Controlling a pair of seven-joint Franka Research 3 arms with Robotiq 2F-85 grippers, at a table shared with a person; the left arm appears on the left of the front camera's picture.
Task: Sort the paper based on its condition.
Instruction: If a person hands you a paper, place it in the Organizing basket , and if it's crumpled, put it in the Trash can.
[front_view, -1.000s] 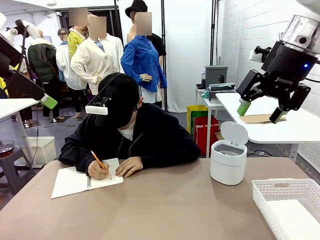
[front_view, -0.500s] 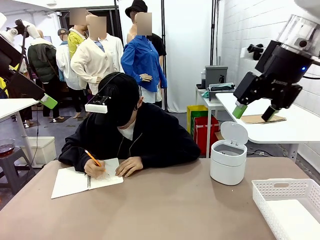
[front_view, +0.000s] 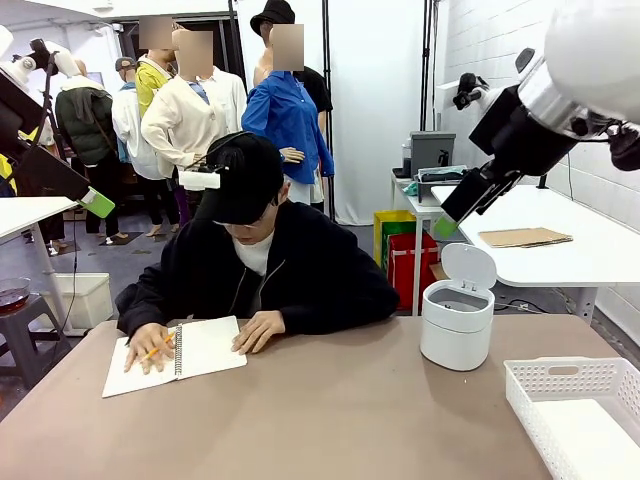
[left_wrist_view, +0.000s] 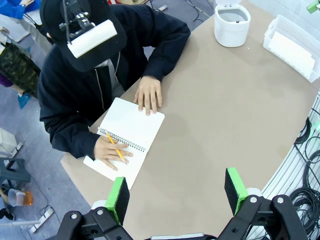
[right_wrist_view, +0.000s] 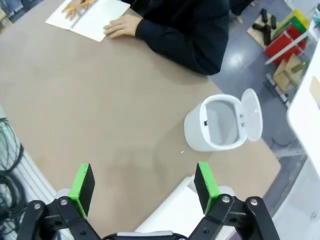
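The left gripper (left_wrist_view: 176, 182) and the right gripper (right_wrist_view: 144, 177) stand wide open and empty, well above the notebook (left_wrist_view: 135, 120) on the table (left_wrist_view: 215, 115).

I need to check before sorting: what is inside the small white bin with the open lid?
The white bin looks empty: bare pale inner walls, nothing lying in it. Its nearer wall hides part of the bottom.

Matt brown tabletop (front_view: 330, 420), glossy white plastic bin (front_view: 456, 330), perforated plastic basket (front_view: 540, 405), smooth paper notebook (front_view: 208, 345)

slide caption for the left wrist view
Open left gripper above brown table; person holds orange pencil on white spiral notebook.
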